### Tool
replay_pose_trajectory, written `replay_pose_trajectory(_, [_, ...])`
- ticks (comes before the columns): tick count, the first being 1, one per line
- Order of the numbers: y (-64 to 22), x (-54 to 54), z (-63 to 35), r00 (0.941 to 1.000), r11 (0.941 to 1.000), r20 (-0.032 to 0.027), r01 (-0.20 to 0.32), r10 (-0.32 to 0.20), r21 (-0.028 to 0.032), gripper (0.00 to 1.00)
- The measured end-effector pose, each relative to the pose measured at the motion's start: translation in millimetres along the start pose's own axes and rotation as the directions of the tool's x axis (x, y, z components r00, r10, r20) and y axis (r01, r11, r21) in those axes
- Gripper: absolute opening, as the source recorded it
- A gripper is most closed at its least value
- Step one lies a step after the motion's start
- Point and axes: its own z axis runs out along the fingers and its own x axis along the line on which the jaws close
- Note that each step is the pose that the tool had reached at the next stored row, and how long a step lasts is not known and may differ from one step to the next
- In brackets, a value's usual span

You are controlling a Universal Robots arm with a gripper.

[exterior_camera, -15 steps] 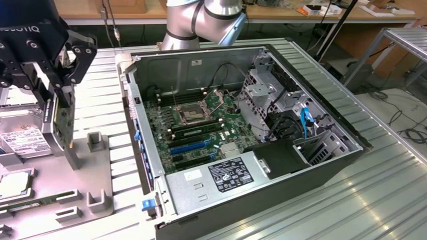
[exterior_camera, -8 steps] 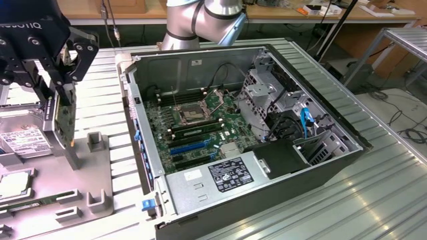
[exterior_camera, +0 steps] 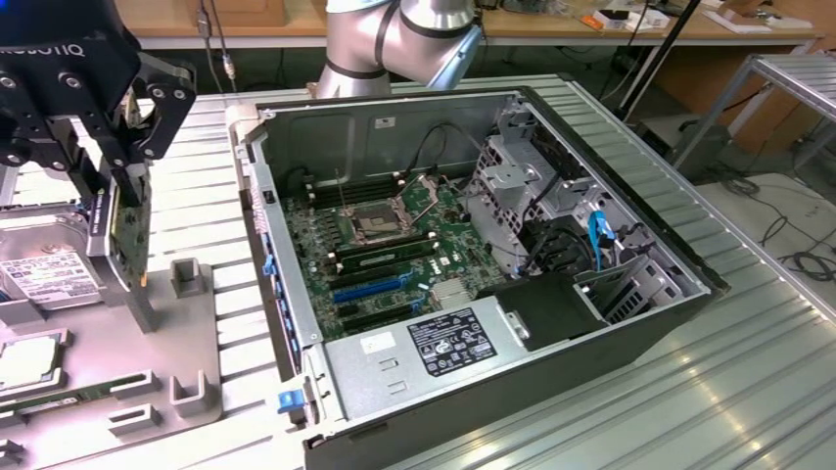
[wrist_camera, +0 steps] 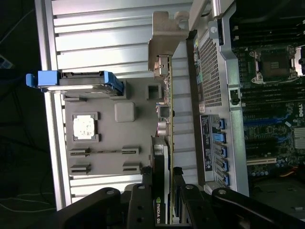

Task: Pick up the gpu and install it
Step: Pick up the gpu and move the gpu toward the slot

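- A ribbed metal desk [exterior_camera: 731,372] is seen in a workshop, with a wooden bench behind it.
- An open black computer tower case [exterior_camera: 653,323] is laid on its side on the desk, and its green motherboard [exterior_camera: 379,245] is exposed.
- A grey moulded parts tray [exterior_camera: 196,333] is placed at the exterior view's left, beside the case.
- The black two-fingered tool [exterior_camera: 112,181] is closed on the gpu [exterior_camera: 128,240], a thin dark card with a greenish board edge. The card is clamped from both faces.
- The gpu [wrist_camera: 167,119] is held on edge over the tray, outside the case. Its silver metal bracket [wrist_camera: 167,33] is pointed away from the tool [wrist_camera: 164,191].
- The card is clear of the tray.
- A boxy hard drive with a white label [exterior_camera: 39,274] is seated in the tray, beside the tool.
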Motion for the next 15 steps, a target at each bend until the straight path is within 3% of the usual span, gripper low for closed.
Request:
replay_pose_trajectory(5, [0.1, -1.7, 0.0, 1.0, 1.0, -0.0001, 0.0, 0.0, 0.0, 0.27])
replay_pose_trajectory(15, [1.4, -15.2, 0.1, 1.0, 1.0, 0.0, 0.0, 0.0, 0.0, 0.27])
